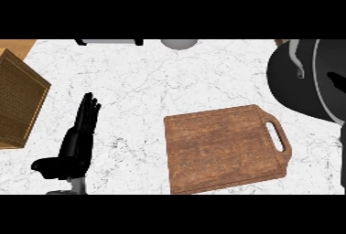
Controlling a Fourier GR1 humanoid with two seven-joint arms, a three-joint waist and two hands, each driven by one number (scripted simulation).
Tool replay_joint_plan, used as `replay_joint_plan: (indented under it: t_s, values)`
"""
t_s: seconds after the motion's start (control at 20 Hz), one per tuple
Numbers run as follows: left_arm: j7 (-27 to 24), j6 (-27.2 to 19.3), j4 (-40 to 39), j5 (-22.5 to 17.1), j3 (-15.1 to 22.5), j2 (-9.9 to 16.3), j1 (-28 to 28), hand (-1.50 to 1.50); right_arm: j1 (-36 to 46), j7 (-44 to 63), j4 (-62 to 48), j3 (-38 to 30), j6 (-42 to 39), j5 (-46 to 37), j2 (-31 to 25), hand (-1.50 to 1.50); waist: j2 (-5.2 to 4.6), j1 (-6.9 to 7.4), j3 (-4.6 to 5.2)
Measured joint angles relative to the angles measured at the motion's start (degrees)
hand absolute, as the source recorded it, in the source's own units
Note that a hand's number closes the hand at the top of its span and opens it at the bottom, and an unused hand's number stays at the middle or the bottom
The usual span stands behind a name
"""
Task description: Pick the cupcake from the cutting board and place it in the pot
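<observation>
The wooden cutting board [226,148] lies on the marble counter right of centre, with its handle slot toward the right, and nothing sits on it. The black pot [297,87] with a grey handle stands at the upper right, cut by the view's edge. No cupcake shows anywhere. My left hand [79,137] rests at the lower left, open, fingers straight and pointing away, well apart from the board. My right forearm shows only as a dark strip at the right edge below the pot. My right hand [335,78] is a dark shape over the pot that blends into it.
A woven brown basket [19,103] stands at the left edge. A grey round object [179,43] and a pale appliance with black feet [108,41] sit along the far edge. White marble counter lies between my left hand and the board.
</observation>
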State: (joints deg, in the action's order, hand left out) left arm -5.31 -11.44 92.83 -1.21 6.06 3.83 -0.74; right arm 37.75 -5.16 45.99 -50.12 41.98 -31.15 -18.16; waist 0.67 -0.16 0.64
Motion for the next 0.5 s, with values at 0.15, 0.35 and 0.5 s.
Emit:
replay_joint_plan:
  t_s: [0.15,0.35,0.5]
  values:
    - [-0.9,1.1,-1.4,-1.0,-1.4,0.5,0.5,0.00,-4.3,-1.4,2.9,0.6,-2.1,3.0,-0.2,-1.50,-0.23,-0.08,-0.23]
    - [-0.7,1.9,-1.2,-1.2,-2.1,0.8,0.3,0.00,-9.1,-0.6,7.2,2.5,-2.8,6.3,-0.5,-1.50,-0.46,0.00,-0.49]
    - [-1.0,1.4,-1.5,-0.4,-2.0,0.2,0.6,0.00,-12.1,-0.8,10.5,2.5,-2.4,9.2,-0.6,-1.50,-0.54,0.01,-0.57]
